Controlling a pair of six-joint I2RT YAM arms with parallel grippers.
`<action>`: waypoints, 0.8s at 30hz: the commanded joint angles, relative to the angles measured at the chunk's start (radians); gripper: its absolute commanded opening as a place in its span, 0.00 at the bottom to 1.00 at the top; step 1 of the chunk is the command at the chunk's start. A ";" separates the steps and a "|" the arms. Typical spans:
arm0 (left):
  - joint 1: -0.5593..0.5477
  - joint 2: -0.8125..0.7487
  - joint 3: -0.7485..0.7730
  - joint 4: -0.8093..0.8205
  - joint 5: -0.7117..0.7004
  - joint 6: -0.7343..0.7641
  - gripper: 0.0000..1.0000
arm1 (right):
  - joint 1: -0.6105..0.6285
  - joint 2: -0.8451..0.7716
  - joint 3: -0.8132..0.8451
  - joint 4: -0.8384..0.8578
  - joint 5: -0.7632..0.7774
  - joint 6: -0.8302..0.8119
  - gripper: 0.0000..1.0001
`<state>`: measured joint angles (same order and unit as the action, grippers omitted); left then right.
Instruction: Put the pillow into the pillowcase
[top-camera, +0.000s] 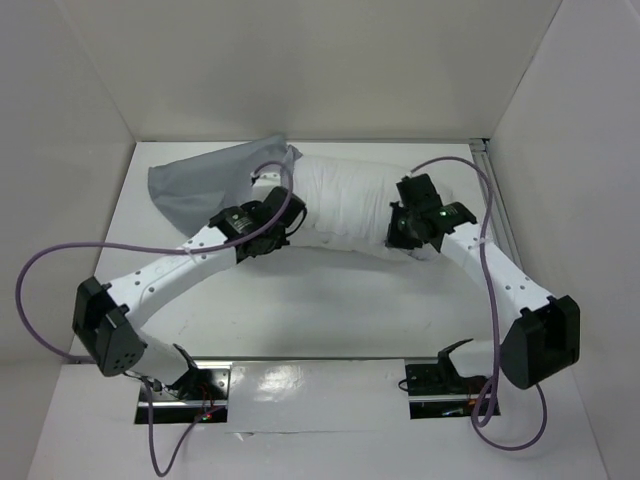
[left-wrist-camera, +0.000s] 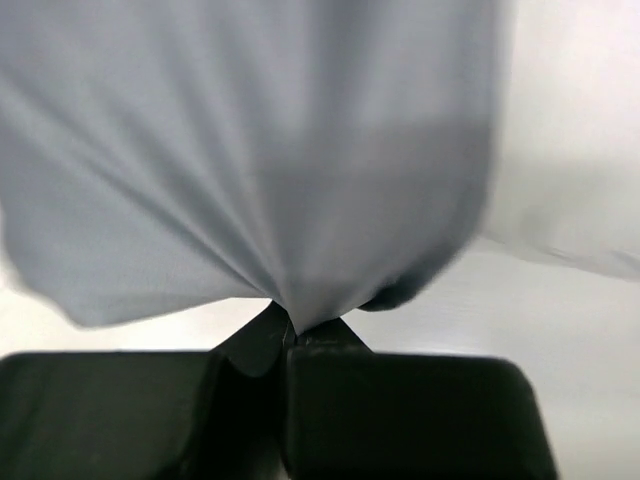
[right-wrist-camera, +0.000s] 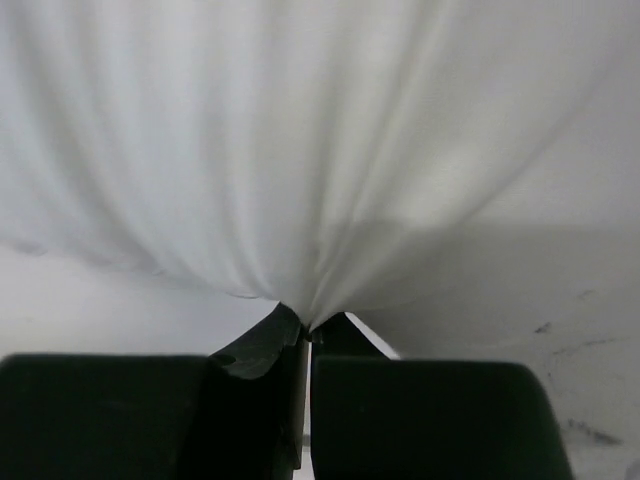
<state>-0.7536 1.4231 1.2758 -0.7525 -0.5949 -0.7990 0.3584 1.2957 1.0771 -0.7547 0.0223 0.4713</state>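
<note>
The white pillow (top-camera: 345, 205) lies stretched out nearly straight across the back of the table. Its left end meets the blue-grey pillowcase (top-camera: 200, 185), which lies crumpled at the back left. My left gripper (top-camera: 283, 226) sits at the pillow's left end by the pillowcase's edge. In the left wrist view my left gripper (left-wrist-camera: 290, 328) is shut on a pinch of the pillowcase (left-wrist-camera: 250, 150), which fans out from the jaws. My right gripper (top-camera: 402, 228) is at the pillow's near right side. In the right wrist view my right gripper (right-wrist-camera: 308, 328) is shut on a pinch of the pillow (right-wrist-camera: 300, 130).
The white table (top-camera: 330, 300) is boxed in by white walls at the back and both sides. A metal rail (top-camera: 498, 200) runs along the right edge. Purple cables (top-camera: 40, 270) loop out from both arms.
</note>
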 joint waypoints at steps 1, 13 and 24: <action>-0.088 0.080 0.202 0.087 0.115 0.044 0.00 | 0.173 0.051 0.174 0.242 -0.101 0.068 0.00; -0.124 0.255 0.696 0.016 0.251 0.190 0.00 | 0.228 -0.074 0.153 0.244 -0.016 0.129 0.00; -0.196 0.085 0.909 -0.286 0.378 0.192 0.00 | 0.217 -0.323 0.380 -0.293 0.125 0.067 0.00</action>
<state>-0.8902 1.6104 2.1853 -1.0523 -0.3702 -0.5751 0.5606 1.0416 1.3792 -0.9882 0.1230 0.5446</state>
